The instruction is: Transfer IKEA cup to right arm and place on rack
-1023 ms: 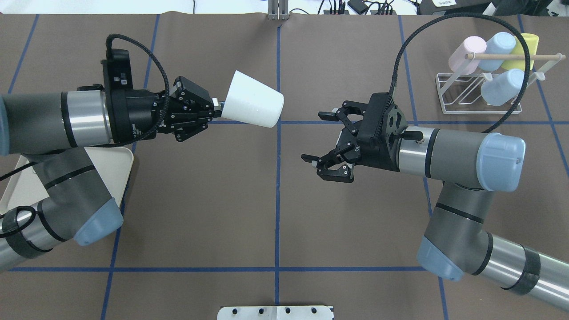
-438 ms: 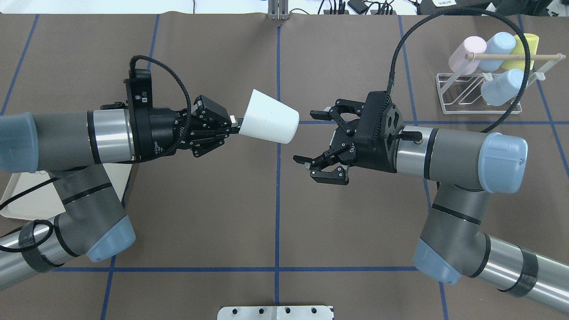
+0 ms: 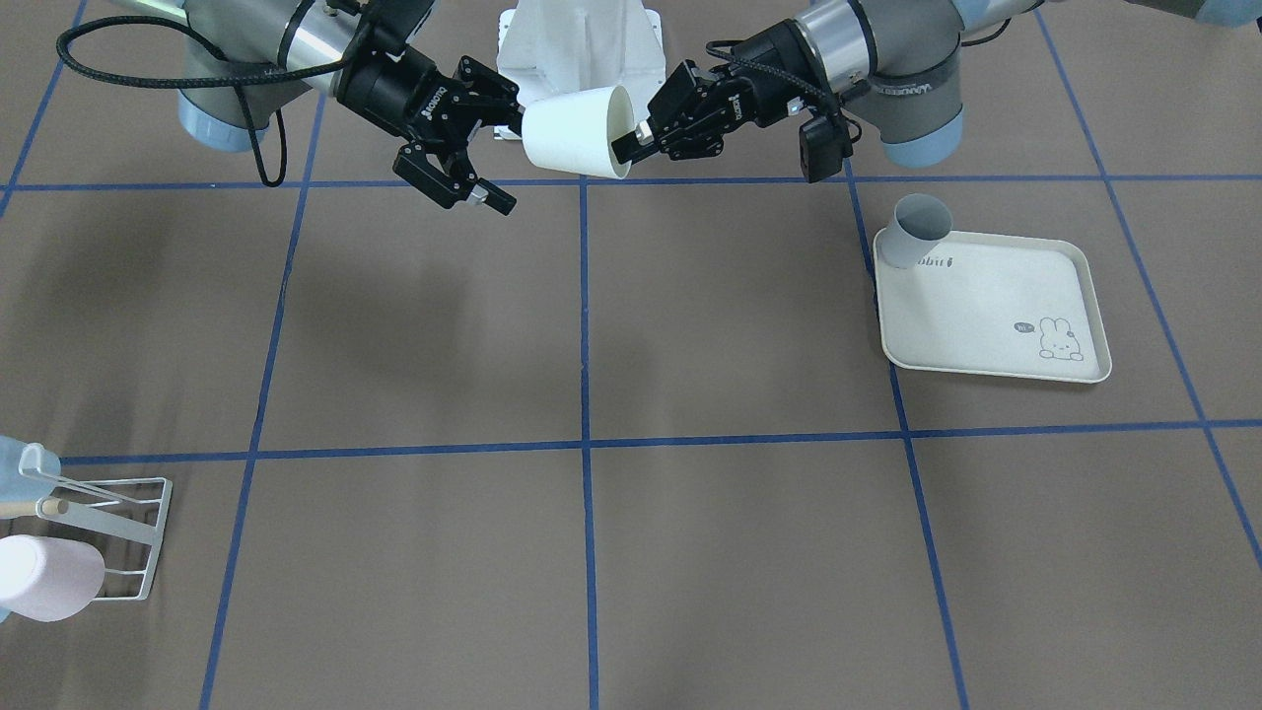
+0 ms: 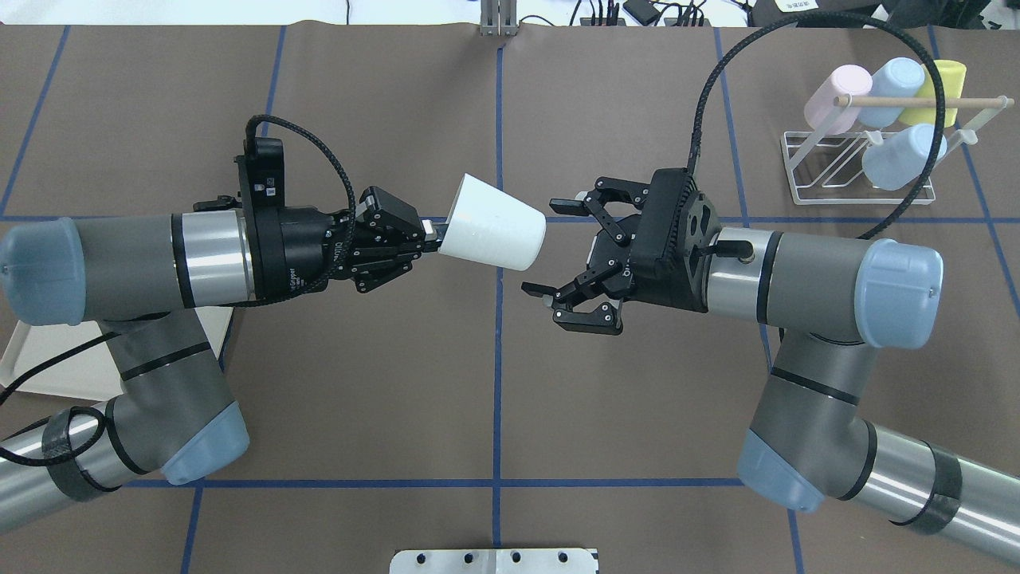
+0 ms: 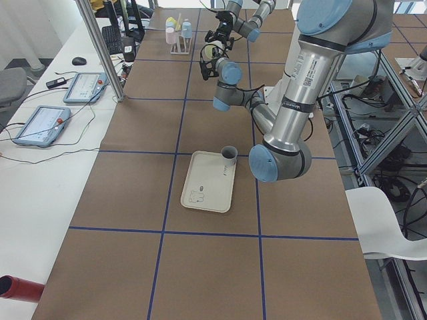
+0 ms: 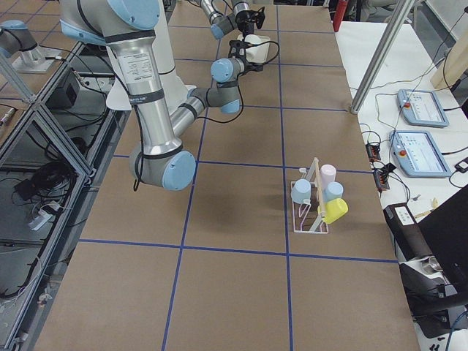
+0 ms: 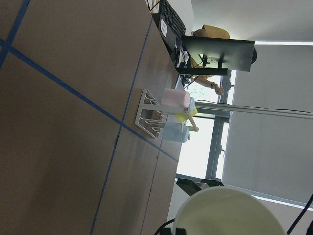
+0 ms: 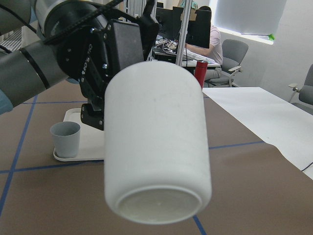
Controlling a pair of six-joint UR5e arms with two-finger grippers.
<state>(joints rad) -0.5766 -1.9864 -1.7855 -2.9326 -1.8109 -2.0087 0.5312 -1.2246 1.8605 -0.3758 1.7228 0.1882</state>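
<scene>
Held in mid-air above the middle of the worktop, the white IKEA cup [image 4: 494,233] lies on its side between two robot arms. The left pincer [image 4: 433,237] is clenched on the cup's rim, with one finger reaching inside the open mouth. The closed base points toward the right arm [image 4: 805,271].

The right pincer [image 4: 548,247] is released, its jaws spread wide and facing the cup. The base sits just at the tips of those jaws, and no contact with them can be seen. The right wrist camera shows the cup's base and side in the middle of its view, with the left arm [image 4: 135,259] behind it.

The rack [image 4: 857,171] stands near the worktop's far right corner. It carries a pink cup [image 4: 837,96], a yellow cup [image 4: 944,84] and two pale blue cups [image 4: 900,155], all tilted against its wooden peg [image 4: 916,102].

Toward the left edge of the worktop lies a cream tray [image 3: 986,306] printed with a rabbit. A grey cup [image 3: 912,232] stands upright in one of its corners. Blue tape lines divide the brown worktop into squares.
</scene>
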